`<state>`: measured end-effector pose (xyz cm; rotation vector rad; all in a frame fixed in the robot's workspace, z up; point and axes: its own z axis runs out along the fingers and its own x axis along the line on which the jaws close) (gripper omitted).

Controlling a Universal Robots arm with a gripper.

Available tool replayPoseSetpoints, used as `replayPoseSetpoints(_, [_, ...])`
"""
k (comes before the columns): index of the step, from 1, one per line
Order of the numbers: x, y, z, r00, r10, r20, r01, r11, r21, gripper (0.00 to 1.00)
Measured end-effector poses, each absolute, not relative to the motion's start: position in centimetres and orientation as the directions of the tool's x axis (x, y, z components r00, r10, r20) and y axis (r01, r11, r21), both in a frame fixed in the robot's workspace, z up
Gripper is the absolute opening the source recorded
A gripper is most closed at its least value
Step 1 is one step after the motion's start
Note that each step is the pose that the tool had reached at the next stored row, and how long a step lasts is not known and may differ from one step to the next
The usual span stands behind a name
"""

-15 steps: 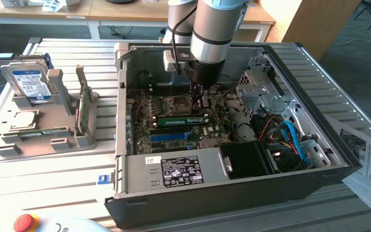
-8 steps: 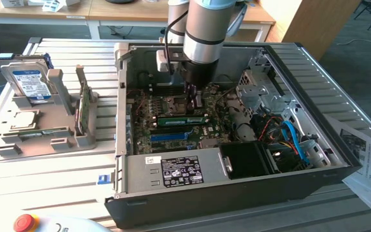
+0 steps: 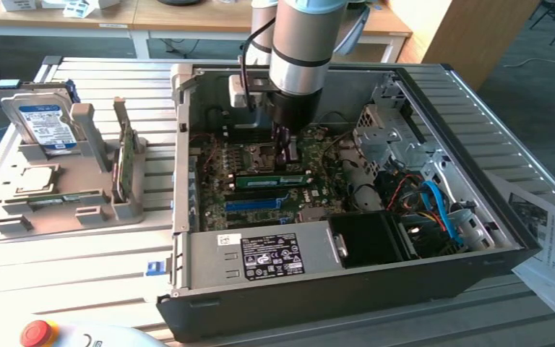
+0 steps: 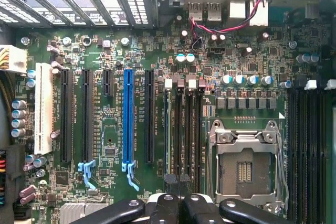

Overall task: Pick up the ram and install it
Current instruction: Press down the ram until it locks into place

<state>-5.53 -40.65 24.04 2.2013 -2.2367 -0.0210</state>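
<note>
Wrist view: gripper (image 4: 179, 199) fingers pressed together, nothing clamped between them, tips right over the memory slots (image 4: 184, 129) by the empty CPU socket (image 4: 244, 169); ram (image 4: 167, 129) stands on edge in the slot just ahead of the fingertips; blue expansion slot (image 4: 127, 119) further off to one side. Exterior view: gripper (image 3: 285, 148) down inside the open computer case (image 3: 355, 289); ram (image 3: 271, 178) seated on the motherboard (image 3: 222, 210) just beneath it; hard drive (image 3: 38, 119) in a grey holder (image 3: 75, 195) well apart, outside the case.
</note>
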Motion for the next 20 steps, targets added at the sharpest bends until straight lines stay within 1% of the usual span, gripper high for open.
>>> replayPoseSetpoints(20, [-7.1, -40.9, 24.0, -0.016, -1.000, -0.007, -1.000, 0.016, 0.012, 0.10])
